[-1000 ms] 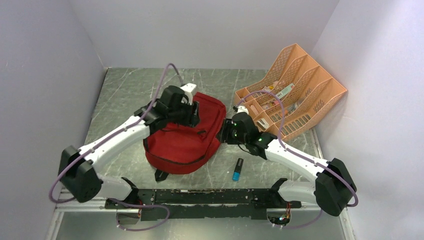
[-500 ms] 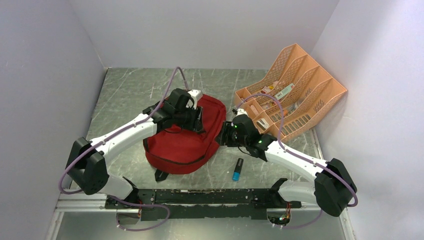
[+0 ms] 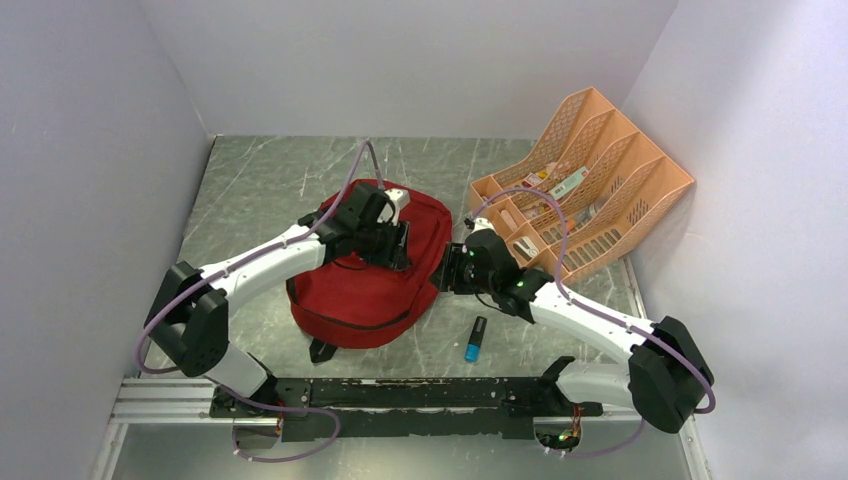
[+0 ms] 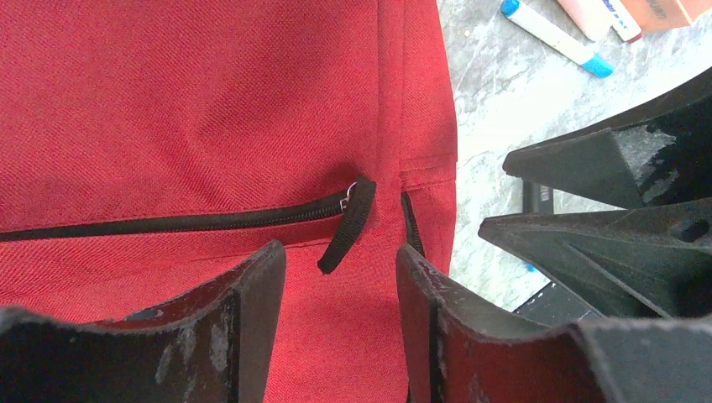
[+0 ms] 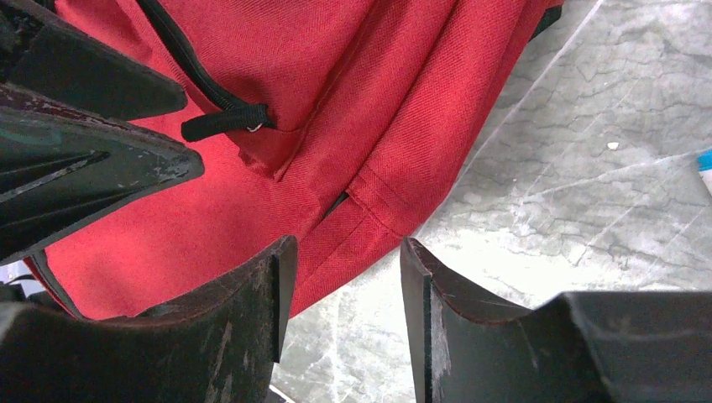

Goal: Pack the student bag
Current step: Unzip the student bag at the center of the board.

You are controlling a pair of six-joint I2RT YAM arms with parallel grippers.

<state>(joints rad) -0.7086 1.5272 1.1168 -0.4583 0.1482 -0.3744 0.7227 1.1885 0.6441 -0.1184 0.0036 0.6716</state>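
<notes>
The dark-red student bag [image 3: 360, 290] lies flat in the middle of the table, its black zipper shut. My left gripper [image 3: 400, 245] is open just above the bag's right part. In the left wrist view [image 4: 340, 260] its fingers straddle the black zipper pull [image 4: 346, 227] without holding it. My right gripper [image 3: 446, 272] is open and empty at the bag's right edge, facing the left one. In the right wrist view [image 5: 344, 252] it hangs over the bag's red seam [image 5: 369, 197] and the table. The zipper pull also shows in the right wrist view [image 5: 222, 122].
A peach mesh desk organiser [image 3: 580, 190] with stationery stands at the back right. A blue-capped marker [image 3: 475, 338] lies on the table near the right arm. A white pen with blue caps [image 4: 554, 35] lies right of the bag. Grey walls close in on three sides.
My left gripper has moved down over the bag, toward the zipper pull and the right gripper. The right gripper has shifted slightly toward the bag's edge.
</notes>
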